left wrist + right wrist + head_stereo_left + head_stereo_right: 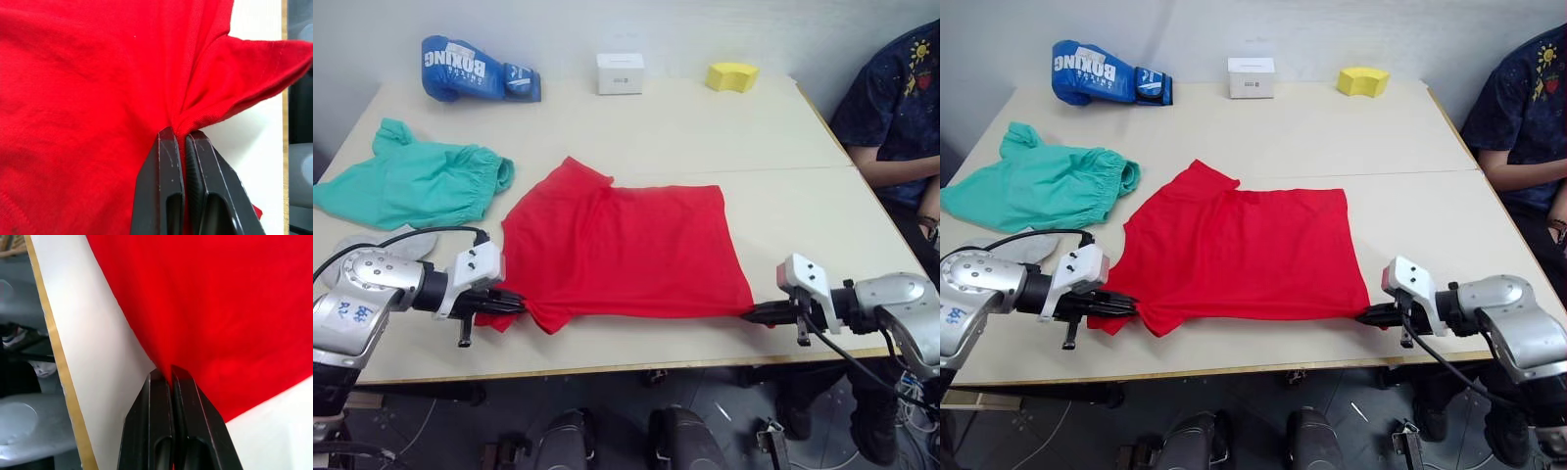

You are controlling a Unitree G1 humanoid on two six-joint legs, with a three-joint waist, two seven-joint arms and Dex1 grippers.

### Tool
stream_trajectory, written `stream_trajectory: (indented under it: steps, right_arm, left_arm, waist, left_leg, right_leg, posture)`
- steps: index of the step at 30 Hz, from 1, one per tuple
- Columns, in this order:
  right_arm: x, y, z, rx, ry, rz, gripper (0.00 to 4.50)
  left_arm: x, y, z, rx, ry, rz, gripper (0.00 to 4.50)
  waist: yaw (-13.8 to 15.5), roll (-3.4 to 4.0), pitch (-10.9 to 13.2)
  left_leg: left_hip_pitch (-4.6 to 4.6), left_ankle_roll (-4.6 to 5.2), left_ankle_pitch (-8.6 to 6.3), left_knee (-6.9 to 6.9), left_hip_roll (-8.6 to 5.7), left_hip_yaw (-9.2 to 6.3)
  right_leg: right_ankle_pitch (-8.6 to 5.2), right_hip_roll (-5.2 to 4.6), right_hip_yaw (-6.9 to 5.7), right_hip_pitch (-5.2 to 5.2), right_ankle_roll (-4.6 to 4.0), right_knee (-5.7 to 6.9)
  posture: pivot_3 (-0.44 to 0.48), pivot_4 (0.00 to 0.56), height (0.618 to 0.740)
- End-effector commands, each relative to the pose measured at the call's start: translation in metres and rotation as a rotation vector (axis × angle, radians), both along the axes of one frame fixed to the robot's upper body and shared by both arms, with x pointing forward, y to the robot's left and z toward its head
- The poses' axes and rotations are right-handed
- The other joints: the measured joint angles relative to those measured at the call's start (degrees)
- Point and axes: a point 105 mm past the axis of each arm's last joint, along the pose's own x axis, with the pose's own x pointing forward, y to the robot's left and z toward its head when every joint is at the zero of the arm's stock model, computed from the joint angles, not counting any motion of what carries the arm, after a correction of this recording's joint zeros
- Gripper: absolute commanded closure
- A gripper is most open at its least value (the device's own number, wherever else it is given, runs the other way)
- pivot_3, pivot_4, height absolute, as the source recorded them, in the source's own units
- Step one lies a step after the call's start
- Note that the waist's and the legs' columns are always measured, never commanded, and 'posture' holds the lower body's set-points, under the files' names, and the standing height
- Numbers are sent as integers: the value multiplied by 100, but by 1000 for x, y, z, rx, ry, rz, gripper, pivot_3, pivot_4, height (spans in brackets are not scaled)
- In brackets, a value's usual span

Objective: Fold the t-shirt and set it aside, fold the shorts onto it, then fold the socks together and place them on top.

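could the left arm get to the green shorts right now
Probably not yet: the left end effector is shut on the t-shirt. The shorts lie close on its side, nothing between.

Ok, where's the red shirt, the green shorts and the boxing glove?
t-shirt (626, 250): left eye view, middle of its red body.
shorts (411, 186): left eye view, middle of the teal cloth.
boxing glove (470, 69): left eye view, its blue padded part.
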Motion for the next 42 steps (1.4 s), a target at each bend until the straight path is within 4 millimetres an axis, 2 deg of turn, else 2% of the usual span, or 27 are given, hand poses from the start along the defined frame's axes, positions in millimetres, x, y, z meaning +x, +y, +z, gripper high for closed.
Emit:
stream_trajectory:
  steps: [1, 8, 18, 21, 24, 29, 33, 37, 39, 42]
  right_arm:
    - [2, -2, 5, 23, 64, 9, 4493]
    - [16, 7, 22, 118, 123, -4, 4493]
    - [33, 11, 14, 196, 194, -87, 4493]
    - [37, 13, 15, 224, 179, -115, 4500]
    - [42, 13, 18, 265, 140, -160, 4500]
    - [40, 8, 25, 301, 88, -191, 2891]
    - [39, -5, 35, 331, 9, -258, 1443]
    - [39, -24, 44, 341, -104, -329, 71]
    - [38, -30, 50, 344, -159, -351, 25]
    - [27, -21, 62, 388, -203, -294, 25]
  left_arm:
    - [5, 1, 7, -36, 80, -2, 4500]
    - [15, 1, 14, -63, 154, 5, 4500]
    - [36, 0, 6, -153, 184, 70, 4500]
    - [44, 0, 5, -180, 150, 103, 3774]
    - [50, 3, 0, -192, 101, 133, 2844]
    - [55, 6, -1, -223, 46, 189, 1243]
    - [67, 15, 3, -262, -99, 283, 0]
    - [79, 28, 19, -352, -231, 415, 0]
    - [83, 33, 28, -380, -313, 452, 0]
    - [76, 35, 47, -477, -338, 450, 0]
  waist:
    - [3, 1, 0]
    - [-6, 1, 1]
    - [2, 2, 2]
    - [2, 2, 2]
    - [4, 2, 2]
    - [7, 3, 2]
    - [7, 2, 2]
    - [14, 2, 2]
    - [13, 2, 2]
    - [9, 2, 2]
  left_leg:
    - [-2, 0, 0, 1, 0, 1]
    - [-9, 1, 1, 21, 5, 10]
    - [-35, 4, -3, 70, 19, 7]
    - [-45, 4, -7, 90, 28, 3]
    - [-59, 4, -7, 97, 30, 0]
    - [-79, 4, -7, 102, 30, -2]
    - [-79, 4, -7, 106, 28, -1]
    - [-81, 6, -8, 109, 29, -2]
    - [-81, 6, -8, 109, 28, -3]
    - [-80, 6, -7, 107, 27, -2]
  right_leg:
    - [0, 2, 0, -3, 0, 2]
    - [2, 18, 1, -11, 4, 9]
    - [2, 36, 13, -17, 5, 19]
    - [2, 43, 11, -20, 5, 24]
    - [4, 40, 10, -29, 8, 29]
    - [4, 42, 10, -54, 8, 43]
    - [5, 41, 12, -54, 10, 45]
    - [7, 39, 10, -52, 13, 45]
    - [7, 39, 10, -51, 14, 45]
    - [8, 42, 10, -51, 15, 45]
  posture:
    - [0, 150, 740]
    - [0, 150, 740]
    - [0, 150, 740]
    - [0, 150, 740]
    - [0, 150, 740]
    - [0, 150, 740]
    - [0, 150, 740]
    - [0, 150, 740]
    - [0, 150, 740]
    - [0, 150, 740]
